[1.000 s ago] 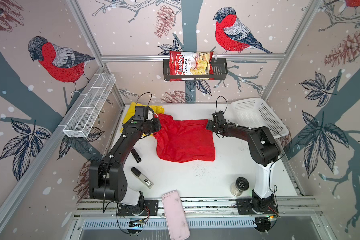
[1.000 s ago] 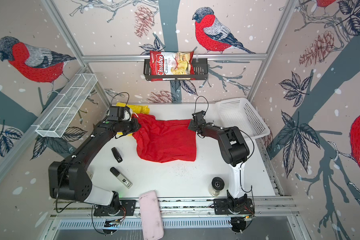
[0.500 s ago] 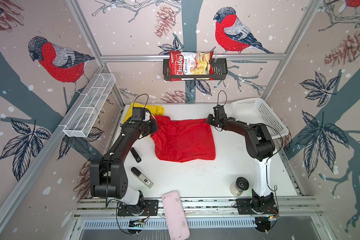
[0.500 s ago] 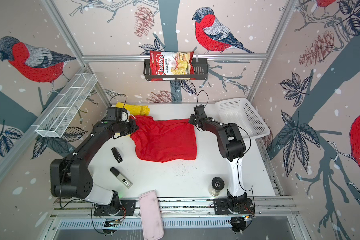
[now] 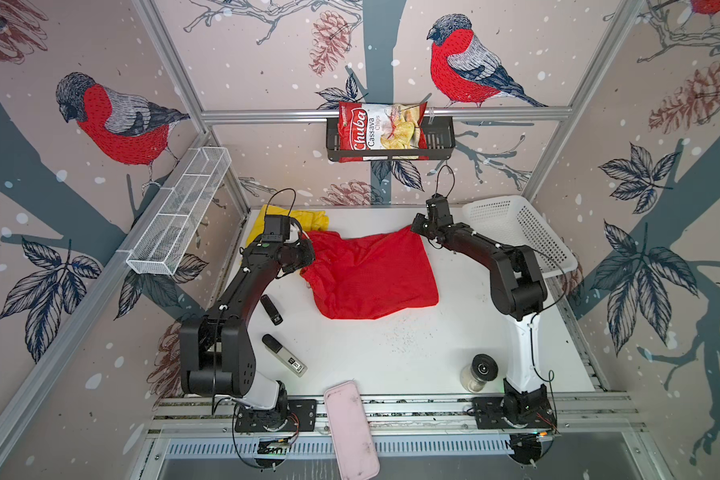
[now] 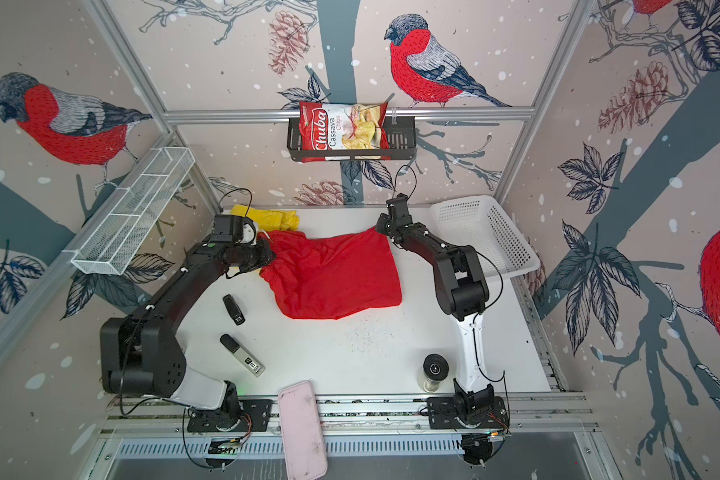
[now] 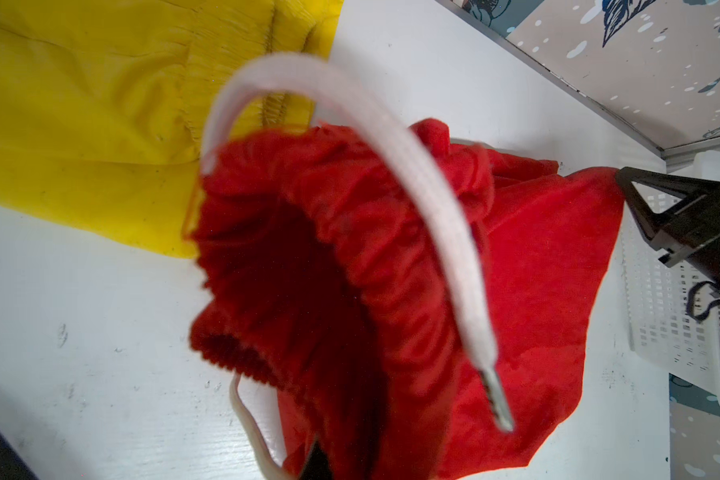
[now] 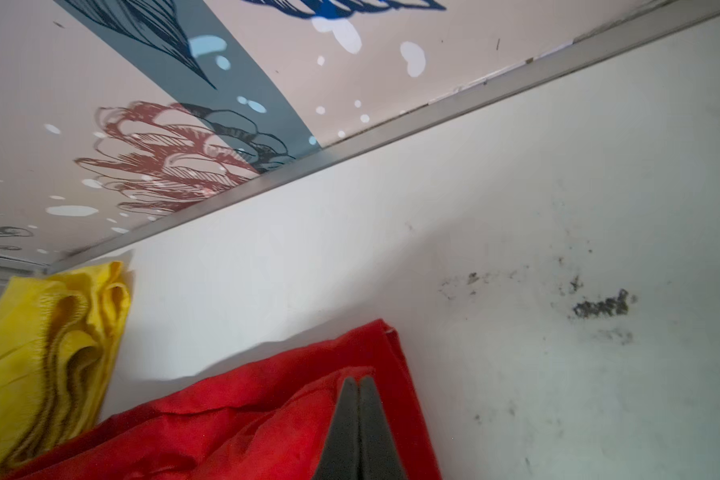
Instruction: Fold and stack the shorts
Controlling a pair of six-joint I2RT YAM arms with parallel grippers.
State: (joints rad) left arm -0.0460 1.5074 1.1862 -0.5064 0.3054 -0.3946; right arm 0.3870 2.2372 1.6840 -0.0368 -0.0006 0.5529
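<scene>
Right claw (image 5: 415, 227) pinches the red shorts (image 5: 373, 276) by a corner, left claw (image 5: 305, 252) by the waistband — long axis strung between them near the worktop's (image 5: 391, 357) far edge.

left arm (image 5: 246, 291): bent at the elbow, reaching to the far left, wrist turned inward
left gripper (image 5: 305, 252): closed on the bunched waistband of the red shorts (image 5: 375, 274)
right arm (image 5: 474, 249): forearm low, stretched to the far middle
right gripper (image 8: 358, 388): jaws pressed together, pinching the shorts' far corner
</scene>
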